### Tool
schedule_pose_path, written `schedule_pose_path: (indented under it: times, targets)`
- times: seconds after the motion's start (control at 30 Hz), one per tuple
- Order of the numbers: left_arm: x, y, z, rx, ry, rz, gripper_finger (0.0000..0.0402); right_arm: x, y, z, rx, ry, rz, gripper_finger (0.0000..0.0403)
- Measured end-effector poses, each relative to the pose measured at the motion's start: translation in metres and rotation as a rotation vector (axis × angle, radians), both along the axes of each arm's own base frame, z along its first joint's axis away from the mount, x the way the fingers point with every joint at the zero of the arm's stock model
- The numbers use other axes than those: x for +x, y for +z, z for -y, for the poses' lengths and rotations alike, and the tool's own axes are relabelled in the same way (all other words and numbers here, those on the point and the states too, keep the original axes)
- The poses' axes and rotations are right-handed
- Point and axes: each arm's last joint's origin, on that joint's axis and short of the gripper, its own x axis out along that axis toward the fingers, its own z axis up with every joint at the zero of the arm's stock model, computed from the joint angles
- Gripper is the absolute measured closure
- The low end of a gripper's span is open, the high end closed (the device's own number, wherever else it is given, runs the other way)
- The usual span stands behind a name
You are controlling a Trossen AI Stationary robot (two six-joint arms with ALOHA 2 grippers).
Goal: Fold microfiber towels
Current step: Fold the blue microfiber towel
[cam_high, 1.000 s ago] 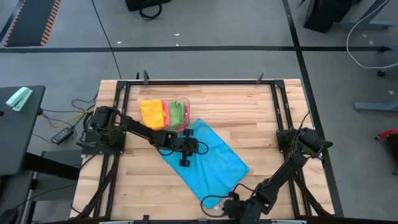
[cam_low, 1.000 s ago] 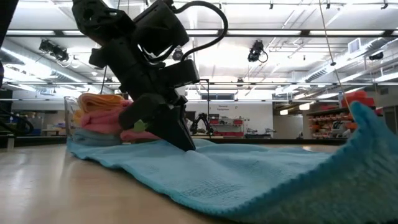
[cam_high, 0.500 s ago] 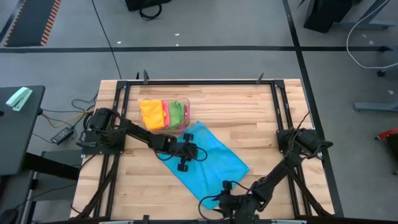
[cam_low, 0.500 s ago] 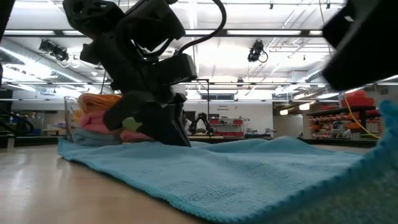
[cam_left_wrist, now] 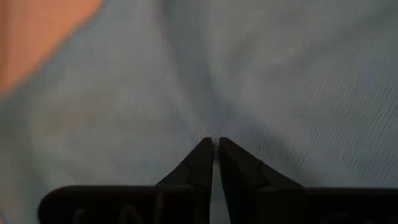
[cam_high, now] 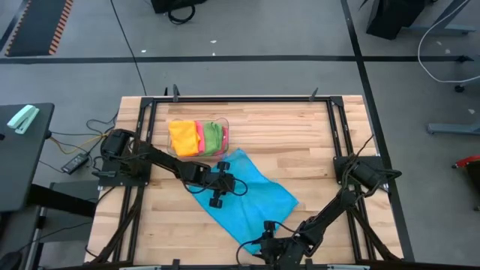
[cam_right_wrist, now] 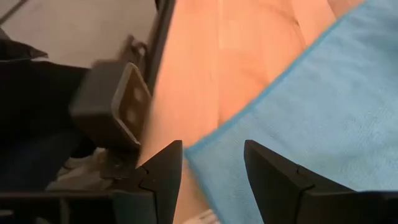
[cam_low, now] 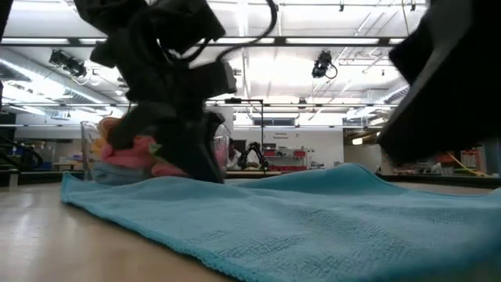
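A blue towel (cam_high: 247, 199) lies spread flat on the wooden table (cam_high: 300, 142), set diagonally from the middle toward 5 o'clock; its far corner sits just beside a clear bin (cam_high: 223, 122) at about 11 o'clock, which holds folded orange-yellow (cam_high: 183, 138), pink (cam_high: 200, 135) and green (cam_high: 213, 136) towels; the left gripper (cam_high: 217, 196) is down on the blue towel, inside its edges at about 10 o'clock of the cloth, jaws clenched with the tips together on the fabric, as the left wrist view shows (cam_left_wrist: 214, 149); the right gripper (cam_high: 264, 241) is low at the near corner of the blue towel, around 6 o'clock of the table, jaws released and standing apart over the cloth's edge (cam_right_wrist: 208, 162).
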Motion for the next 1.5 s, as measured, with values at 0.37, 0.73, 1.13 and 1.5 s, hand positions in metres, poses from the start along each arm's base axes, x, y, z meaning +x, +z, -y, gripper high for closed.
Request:
schedule_pose_path:
  times: [0.37,0.73,1.13,1.5]
  targets:
    - [-0.009,0.016,0.004,-0.018,-0.027,-0.023,0.0362,-0.001,0.007,-0.005,-0.041,-0.016,-0.043,0.0222]
    - [-0.030,0.020,0.029,-0.010,-0.177,-0.142,0.0362,0.002,0.014,-0.010,-0.022,-0.015,-0.026,0.0222]
    - [-0.057,0.015,0.046,0.067,-0.272,-0.336,0.0329,0.008,-0.007,-0.010,-0.066,0.023,-0.051,0.0222]
    - [-0.076,0.021,0.045,0.180,-0.373,-0.548,0.0215,0.008,-0.016,-0.008,-0.064,0.022,-0.087,0.0332]
